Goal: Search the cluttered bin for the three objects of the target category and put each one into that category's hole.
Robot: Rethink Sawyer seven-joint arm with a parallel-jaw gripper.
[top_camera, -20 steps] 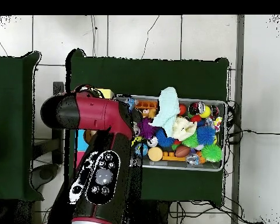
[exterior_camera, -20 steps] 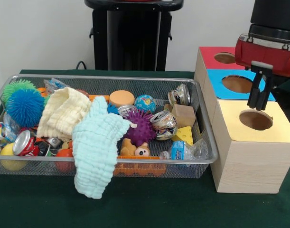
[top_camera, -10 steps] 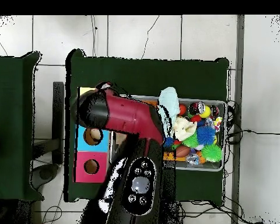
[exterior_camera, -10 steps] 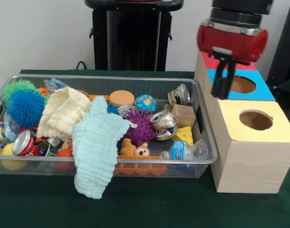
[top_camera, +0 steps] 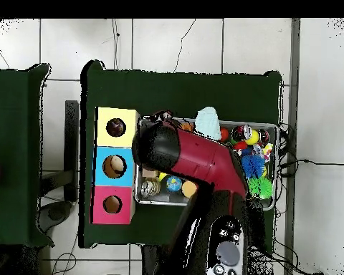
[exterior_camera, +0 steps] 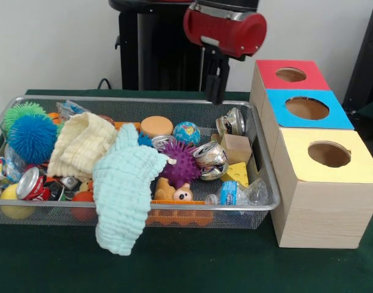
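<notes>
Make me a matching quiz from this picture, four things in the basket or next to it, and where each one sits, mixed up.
Things:
1. mint cloth
2. blue spiky ball
3. cheese wedge
4. yellow-topped box

Places:
A. in the bin, at the end by the boxes
B. outside the bin, nearest the camera in the row of boxes
C. draped over the bin's front rim
D. in the bin, at the end away from the boxes

Pairs: 1-C, 2-D, 3-A, 4-B

The bin is a long, shallow silver wire basket lying flat on the green worktop, packed full of toys, cans and cloths. The hole is a round opening in the yellow-topped wooden box just beside the bin.
</notes>
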